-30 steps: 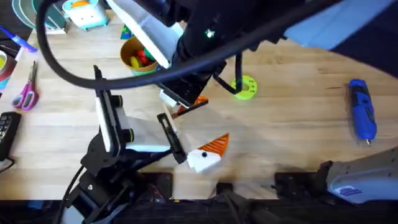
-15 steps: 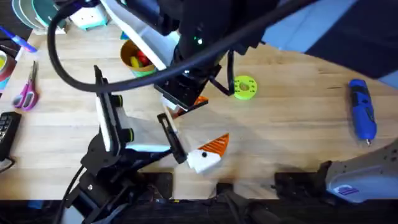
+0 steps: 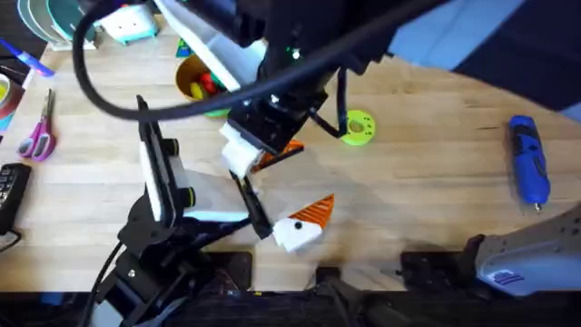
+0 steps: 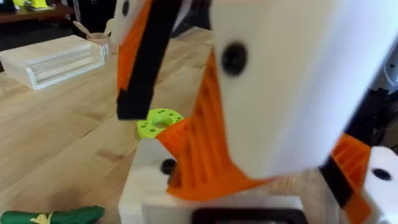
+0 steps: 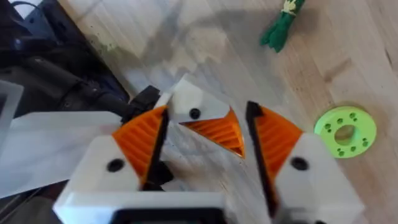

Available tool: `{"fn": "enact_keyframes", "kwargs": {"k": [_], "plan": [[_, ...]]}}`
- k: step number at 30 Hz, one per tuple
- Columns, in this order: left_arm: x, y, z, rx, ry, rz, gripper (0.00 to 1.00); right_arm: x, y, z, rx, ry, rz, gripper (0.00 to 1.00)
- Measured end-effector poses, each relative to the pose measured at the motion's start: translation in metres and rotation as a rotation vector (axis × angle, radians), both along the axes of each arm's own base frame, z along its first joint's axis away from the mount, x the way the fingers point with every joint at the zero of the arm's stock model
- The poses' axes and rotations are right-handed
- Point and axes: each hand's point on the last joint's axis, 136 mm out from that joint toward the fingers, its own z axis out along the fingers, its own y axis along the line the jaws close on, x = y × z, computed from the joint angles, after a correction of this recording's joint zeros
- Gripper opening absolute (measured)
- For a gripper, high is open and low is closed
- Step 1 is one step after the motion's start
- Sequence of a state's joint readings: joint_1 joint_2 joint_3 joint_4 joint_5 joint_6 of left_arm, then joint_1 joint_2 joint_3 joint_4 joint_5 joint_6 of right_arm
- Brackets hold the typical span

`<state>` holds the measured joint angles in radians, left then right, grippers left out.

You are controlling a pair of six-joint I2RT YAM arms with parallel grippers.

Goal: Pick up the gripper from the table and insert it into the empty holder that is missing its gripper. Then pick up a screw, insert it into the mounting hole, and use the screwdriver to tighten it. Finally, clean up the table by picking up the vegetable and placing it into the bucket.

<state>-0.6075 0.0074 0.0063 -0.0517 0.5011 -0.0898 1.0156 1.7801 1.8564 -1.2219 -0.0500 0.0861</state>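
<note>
Butcher-block table (image 3: 436, 136) first: your right arm has swung across it from the far side. Over the last second the right gripper (image 5: 208, 112) has opened, so its spread fingers now bracket the white finger mount (image 5: 194, 107). An orange ribbed fingertip (image 5: 217, 132) lies against that mount. I can't tell whether it is fully seated, but the mounting hole looks dark and empty, so you're probably finishing the insertion with the screw step ahead.

The left gripper (image 4: 261, 155) has its fingers apart, pinching nothing that I can make out, with your right finger crowding in close above.

The blue screwdriver (image 3: 528, 168) hasn't moved from the table's right edge. The yellow bucket (image 3: 192, 86) stands toward the far left, the green disc (image 3: 356, 127) near the middle. The vegetable (image 5: 283, 25) lies on bare wood beside the disc, untouched.
</note>
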Motion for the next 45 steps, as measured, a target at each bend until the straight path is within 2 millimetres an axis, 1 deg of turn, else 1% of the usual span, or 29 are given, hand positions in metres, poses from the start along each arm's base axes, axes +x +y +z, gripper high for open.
{"fn": "enact_keyframes", "kwargs": {"k": [1, 2, 3, 7, 10, 13, 16, 18, 21, 24, 27, 30, 33, 34, 37, 39, 40, 41, 42, 45], "plan": [[0.000, 0.000, 0.000, 0.000, 0.000, 0.000, 0.993, 0.002, -0.002, 0.002, 0.001, 0.000, -0.014, 0.880], [0.000, 0.000, 0.000, 0.000, 0.000, 0.000, 0.993, 0.004, -0.004, 0.005, 0.006, -0.001, -0.023, 0.961], [0.000, 0.000, 0.000, 0.000, -0.001, -0.001, 0.992, 0.005, -0.005, 0.008, 0.013, -0.003, -0.032, 0.984], [0.000, 0.000, 0.000, 0.001, -0.003, -0.001, 0.993, 0.004, -0.024, 0.024, 0.022, -0.011, -0.049, 0.992], [0.000, 0.000, 0.000, 0.001, -0.003, -0.001, 0.992, 0.000, -0.044, 0.042, 0.029, -0.033, -0.034, 0.994], [0.000, 0.000, 0.000, 0.001, -0.003, -0.001, 0.993, -0.008, -0.069, 0.058, 0.024, -0.047, -0.020, 0.994], [0.000, 0.000, 0.000, 0.001, -0.003, -0.001, 0.993, -0.016, -0.091, 0.068, 0.011, -0.047, -0.017, 0.994], [0.000, 0.000, 0.000, 0.001, -0.003, -0.001, 0.993, -0.018, -0.098, 0.073, 0.030, -0.050, -0.011, 0.993], [0.000, 0.000, 0.000, 0.001, -0.003, -0.001, 0.993, -0.023, -0.106, 0.073, 0.072, -0.045, 0.000, 0.992], [0.000, 0.000, 0.000, 0.001, -0.003, -0.001, 0.993, -0.030, -0.113, 0.068, 0.122, -0.036, 0.005, 0.994], [0.000, 0.000, 0.000, 0.001, -0.003, -0.001, 0.993, -0.043, -0.120, 0.066, 0.195, -0.028, 0.028, 0.994], [0.000, 0.000, 0.000, 0.001, -0.003, -0.001, 0.993, -0.059, -0.127, 0.072, 0.279, -0.036, 0.054, 0.994], [0.000, 0.000, 0.000, 0.001, -0.003, -0.001, 0.992, -0.074, -0.139, 0.080, 0.335, -0.052, 0.063, 0.994], [0.000, 0.000, 0.000, 0.001, -0.003, -0.001, 0.974, -0.077, -0.143, 0.082, 0.348, -0.059, 0.062, 0.994], [0.000, 0.000, 0.000, 0.001, -0.002, 0.000, 0.668, -0.082, -0.155, 0.086, 0.372, -0.078, 0.041, 0.994], [0.000, 0.000, 0.000, 0.003, -0.006, -0.001, 0.397, -0.083, -0.162, 0.085, 0.377, -0.086, 0.019, 0.994], [0.000, 0.000, 0.000, 0.003, -0.006, -0.001, 0.224, -0.083, -0.165, 0.083, 0.377, -0.087, 0.005, 0.994], [0.000, 0.000, 0.000, 0.003, -0.006, -0.001, 0.088, -0.083, -0.168, 0.081, 0.375, -0.087, -0.007, 0.994], [0.000, 0.000, 0.000, 0.004, -0.009, -0.001, 0.028, -0.082, -0.171, 0.078, 0.370, -0.084, -0.021, 0.994], [0.000, 0.000, 0.000, 0.004, -0.010, -0.001, 0.017, -0.080, -0.179, 0.066, 0.347, -0.061, -0.065, 0.994]]}}
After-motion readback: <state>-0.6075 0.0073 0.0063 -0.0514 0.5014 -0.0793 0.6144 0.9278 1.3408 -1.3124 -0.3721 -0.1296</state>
